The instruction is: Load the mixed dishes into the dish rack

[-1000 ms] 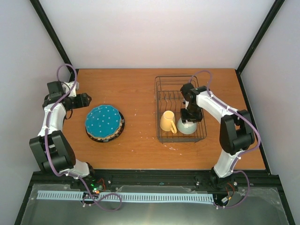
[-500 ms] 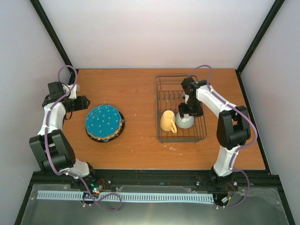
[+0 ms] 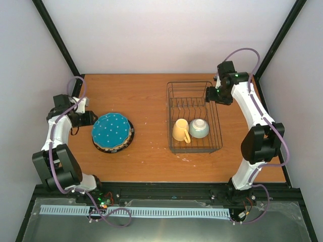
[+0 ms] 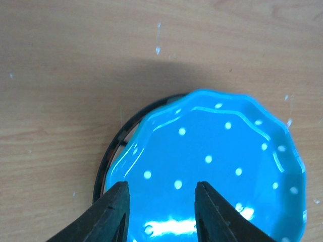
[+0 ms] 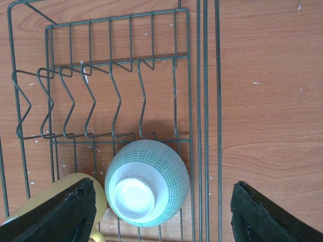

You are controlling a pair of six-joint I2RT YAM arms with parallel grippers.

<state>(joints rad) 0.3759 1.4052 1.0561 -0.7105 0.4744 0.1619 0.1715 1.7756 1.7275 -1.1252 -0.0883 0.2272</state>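
The dark wire dish rack holds a pale yellow mug and a pale green bowl, upside down, at its near end. In the right wrist view the bowl, the mug and the rack's plate slots lie below. My right gripper is open and empty, raised above the rack's far right side. A stack of plates with the teal dotted plate on top sits at left. My left gripper is open over that plate's left edge.
A dark plate rim shows under the teal plate; the other plates in the stack are mostly hidden. The rack's far slots hold nothing. Bare wooden table lies between stack and rack. Walls close in on three sides.
My right gripper let go of the bowl, rose and drew back to the rack's far right. The bowl stays upside down in the rack. My left gripper moved toward the plate stack.
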